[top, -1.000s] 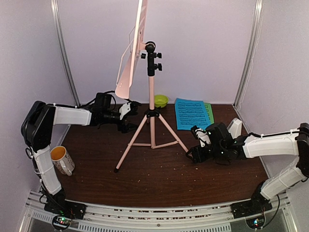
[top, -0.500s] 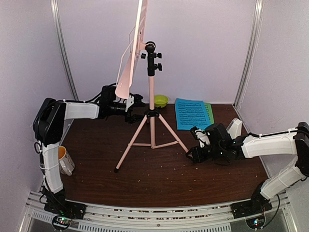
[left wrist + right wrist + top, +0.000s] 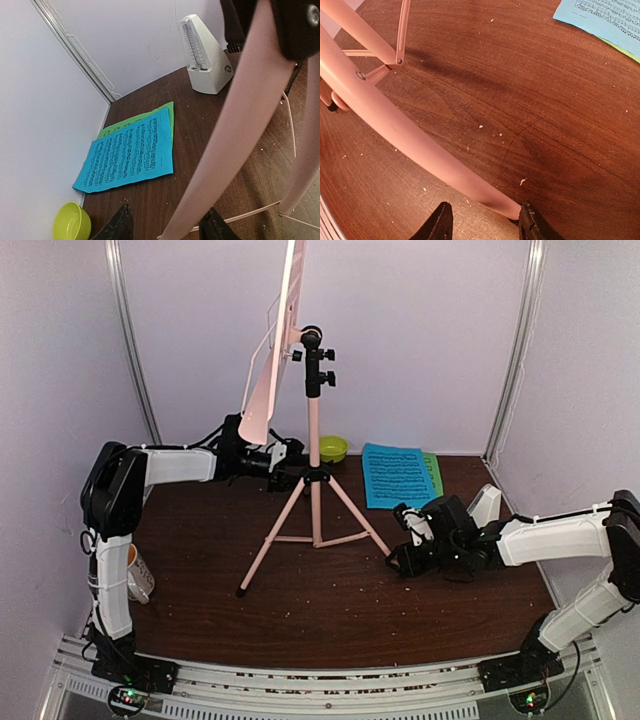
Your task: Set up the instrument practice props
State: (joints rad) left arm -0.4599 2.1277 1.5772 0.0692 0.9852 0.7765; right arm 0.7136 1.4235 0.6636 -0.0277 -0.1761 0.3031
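Observation:
The pink music stand (image 3: 314, 440) stands upright mid-table on its tripod, desk tilted up at the top. My left gripper (image 3: 287, 469) is open beside the tripod hub. In the left wrist view (image 3: 166, 227) a pink leg (image 3: 240, 115) passes between its jaws. My right gripper (image 3: 401, 551) is open at the foot of the right leg. In the right wrist view (image 3: 485, 222) that leg (image 3: 395, 125) ends between its jaws. The blue sheet (image 3: 392, 476) lies flat on the green sheet (image 3: 434, 472) at the back right. The white metronome (image 3: 487, 505) stands behind my right arm.
A lime-green bowl (image 3: 333, 448) sits at the back wall behind the stand. A white mug (image 3: 135, 575) stands at the near left, partly behind my left arm. The other tripod legs spread to the front left and the middle. Walls close in on three sides.
My left gripper has moved right and toward the back, from left of the stand up to the tripod hub. My right gripper has barely moved.

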